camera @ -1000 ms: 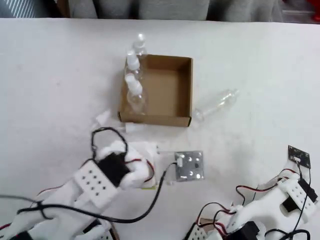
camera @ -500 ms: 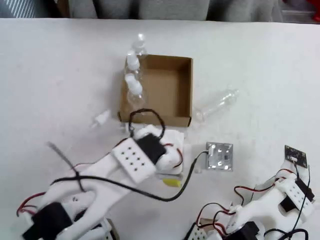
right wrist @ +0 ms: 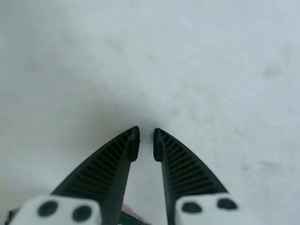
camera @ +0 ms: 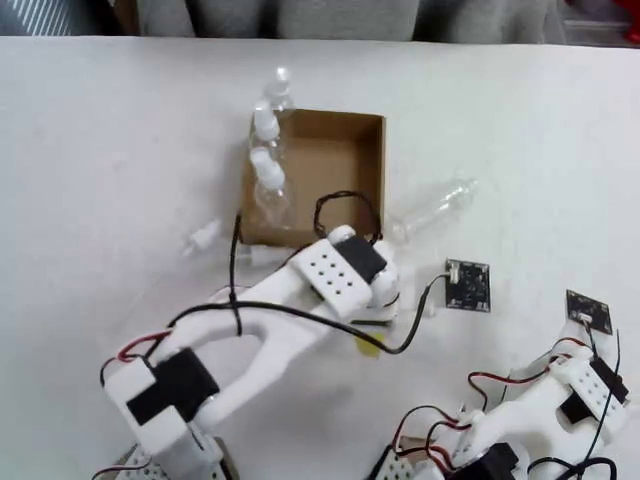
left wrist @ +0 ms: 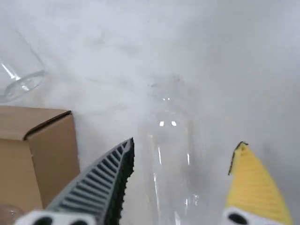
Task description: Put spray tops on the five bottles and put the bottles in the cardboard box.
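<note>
Loose top: small white spray top [camera: 203, 238] lying on the white tabletop [camera: 110, 150], left of the box and apart from it, with no bottle under it.
Capped bottles: three clear bottles with white spray tops [camera: 268, 178] in a row along the box's left wall. From here I can't tell whether each stands inside the wall or just outside it.
Box: brown open cardboard box [camera: 330, 170] at mid tabletop, floor mostly bare.
Left arm: white left arm [camera: 300, 295] stretched across to the box's near right corner.
Left hand: left hand [left wrist: 186, 143] spread wide, grey ribbed finger on one side and yellow finger on the other, straddling a bottle. It is not pinching; a gap shows on the yellow side.
Bottle in the span: clear uncapped plastic bottle [left wrist: 165, 150] between the two fingers. Its long axis runs the way the fingers point, and the narrow end looks to be away from the wrist. The box corner is just beside the grey finger.
Other bottle: second clear uncapped bottle [camera: 432, 210] on its side just right of the box, its long axis slanting from the box's near right corner away to the right, beyond the left hand.
Right hand: right hand [right wrist: 145, 138] with fingers nearly pressed together and nothing between them, over bare tabletop, well apart from every bottle.
Key relation: the left hand is far nearer and already lined up lengthwise on its bottle. I'd judge a straight squeeze is all the grasp needs.
Progress: three of five look capped, so roughly midway.
</note>
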Robot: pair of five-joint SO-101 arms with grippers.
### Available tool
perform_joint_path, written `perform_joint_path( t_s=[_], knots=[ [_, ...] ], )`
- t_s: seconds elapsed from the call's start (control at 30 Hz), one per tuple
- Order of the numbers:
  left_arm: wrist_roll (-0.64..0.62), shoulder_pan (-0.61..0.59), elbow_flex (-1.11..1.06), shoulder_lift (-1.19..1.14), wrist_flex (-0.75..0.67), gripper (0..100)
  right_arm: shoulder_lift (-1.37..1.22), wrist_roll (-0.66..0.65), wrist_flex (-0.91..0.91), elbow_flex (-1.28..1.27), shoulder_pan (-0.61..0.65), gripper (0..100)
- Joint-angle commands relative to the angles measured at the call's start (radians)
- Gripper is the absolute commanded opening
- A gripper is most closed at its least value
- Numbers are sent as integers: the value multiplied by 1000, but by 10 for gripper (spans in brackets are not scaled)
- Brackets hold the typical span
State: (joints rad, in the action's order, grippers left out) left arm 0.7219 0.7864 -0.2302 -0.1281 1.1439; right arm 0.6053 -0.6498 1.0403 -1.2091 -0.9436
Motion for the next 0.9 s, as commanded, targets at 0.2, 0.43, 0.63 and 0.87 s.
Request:
perform_joint_path(
  t_s=[0.2, 0.43, 0.63, 0.87],
  knots=[
    [9, -33, 107, -79, -18, 329, 27, -25, -7, 3, 12, 38],
    [6, -56, 147, -143, -25, 329, 27, -29, -7, -3, 12, 38],
    [-6, -56, 224, -245, -17, 329, 27, -29, -8, -3, 12, 38],
    [-35, -61, 298, -355, -15, 328, 27, -29, -8, -3, 12, 38]
  ],
)
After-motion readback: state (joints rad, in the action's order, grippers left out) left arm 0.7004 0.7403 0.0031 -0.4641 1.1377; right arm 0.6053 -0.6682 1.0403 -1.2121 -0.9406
